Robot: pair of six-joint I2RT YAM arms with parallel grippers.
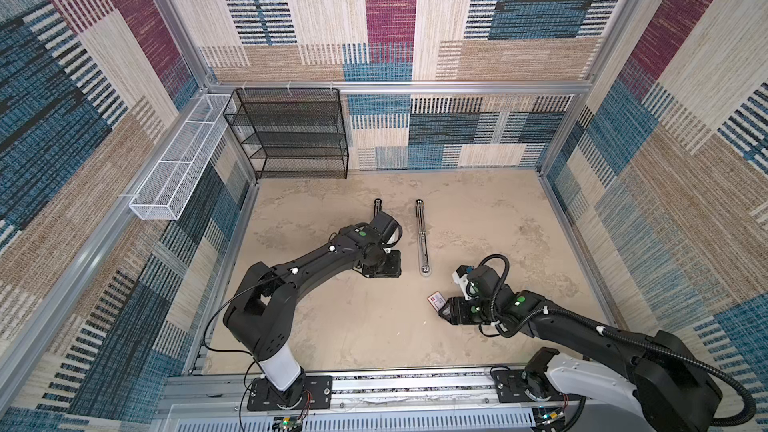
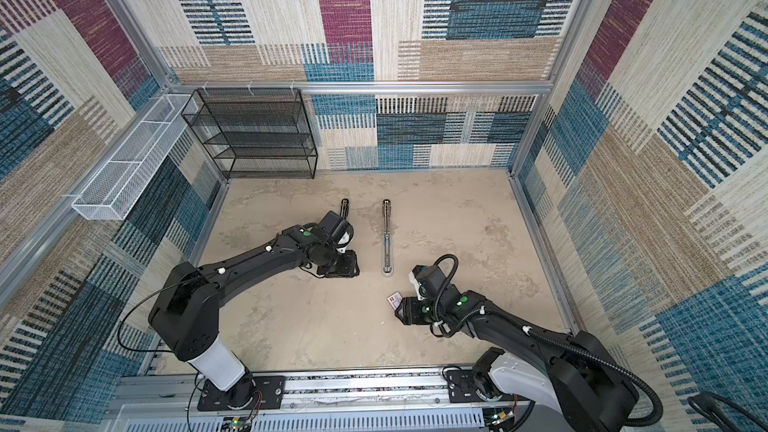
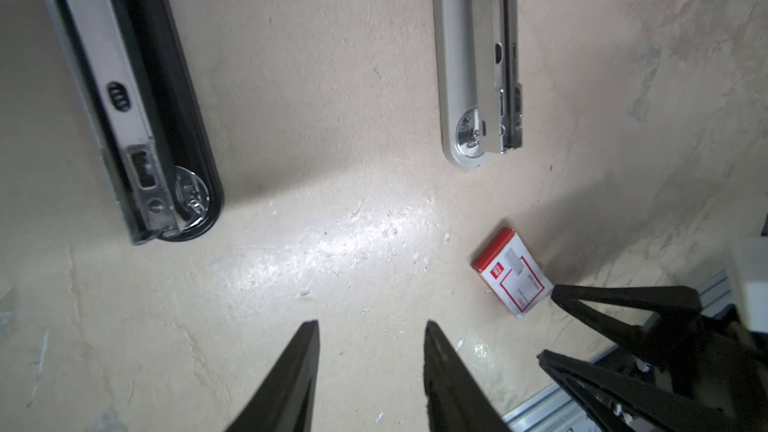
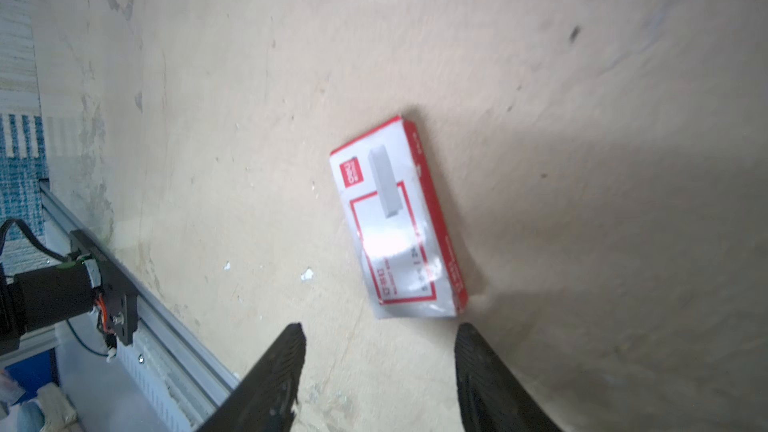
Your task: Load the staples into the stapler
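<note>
The staples' small white box with red edges [image 4: 395, 218] lies flat and closed on the beige table [image 1: 353, 326], so the strips themselves are hidden. Just short of one end of the box [image 1: 436, 300] [image 2: 394, 300] [image 3: 513, 274], my right gripper [image 4: 380, 328] [image 1: 442, 310] [image 3: 547, 322] is open, not touching it. A silver stapler [image 1: 422, 238] [image 2: 387, 238] [image 3: 478, 56] lies unfolded mid-table. A black stapler [image 3: 124, 89] [image 1: 378, 205] lies to its left, mostly under my left arm. My left gripper [image 3: 372, 326] is open over bare table near both staplers' near ends.
A black wire shelf [image 1: 286, 135] stands at the back left corner. A white mesh basket [image 1: 174, 160] hangs on the left wall. An aluminium rail [image 1: 374, 384] runs along the front edge, and patterned walls enclose the table.
</note>
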